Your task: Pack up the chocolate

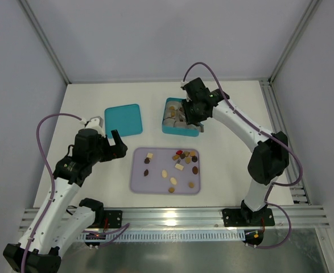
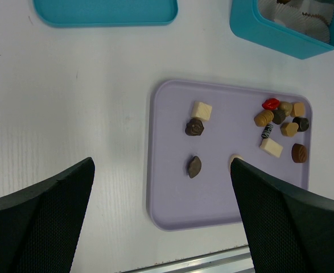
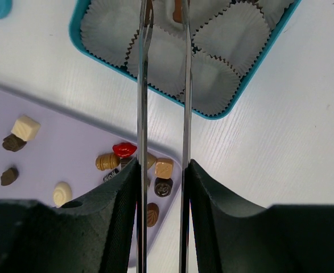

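Observation:
Several pieces of chocolate [image 1: 185, 156], brown, tan, cream and one red, lie scattered on a lavender tray [image 1: 138, 185]. The teal box [image 1: 172, 131] of white paper cups [image 3: 223, 34] stands behind it, with a few brown pieces [image 1: 175, 109] in its far cups. My right gripper [image 1: 192, 120] hangs over the box, and its long metal blades [image 3: 162, 7] stand apart above a cup. A brown piece [image 3: 178, 7] shows at the tips, which the frame edge cuts off. My left gripper [image 2: 161, 165] is wide open just left of the tray's [image 2: 172, 205] far left corner, holding nothing.
The teal lid [image 1: 123, 120] lies flat left of the box. An aluminium rail [image 1: 178, 216] runs along the near table edge. Grey walls close in the back and both sides.

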Action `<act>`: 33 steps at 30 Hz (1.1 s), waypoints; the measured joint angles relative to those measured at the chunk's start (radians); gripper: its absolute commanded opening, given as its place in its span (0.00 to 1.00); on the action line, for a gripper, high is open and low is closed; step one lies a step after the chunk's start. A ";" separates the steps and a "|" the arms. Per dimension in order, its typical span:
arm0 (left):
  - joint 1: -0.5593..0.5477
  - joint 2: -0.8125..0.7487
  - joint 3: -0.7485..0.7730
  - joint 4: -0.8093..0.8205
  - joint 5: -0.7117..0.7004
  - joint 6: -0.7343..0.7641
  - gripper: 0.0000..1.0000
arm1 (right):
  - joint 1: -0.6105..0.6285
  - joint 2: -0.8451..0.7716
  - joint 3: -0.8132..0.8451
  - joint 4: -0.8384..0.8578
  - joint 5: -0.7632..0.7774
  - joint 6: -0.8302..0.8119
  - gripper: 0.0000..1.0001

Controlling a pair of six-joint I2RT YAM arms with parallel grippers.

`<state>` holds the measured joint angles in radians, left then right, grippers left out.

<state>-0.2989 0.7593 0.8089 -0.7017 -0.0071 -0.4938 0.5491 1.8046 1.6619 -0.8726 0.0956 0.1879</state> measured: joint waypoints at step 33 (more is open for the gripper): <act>0.000 -0.003 0.000 0.000 0.000 0.000 1.00 | 0.411 -0.576 -0.547 -0.122 0.009 0.126 0.47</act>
<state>-0.2989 0.7563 0.8089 -0.7013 -0.0071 -0.4942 0.9604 1.2282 1.1145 -0.9943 0.1043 0.3138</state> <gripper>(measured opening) 0.996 0.462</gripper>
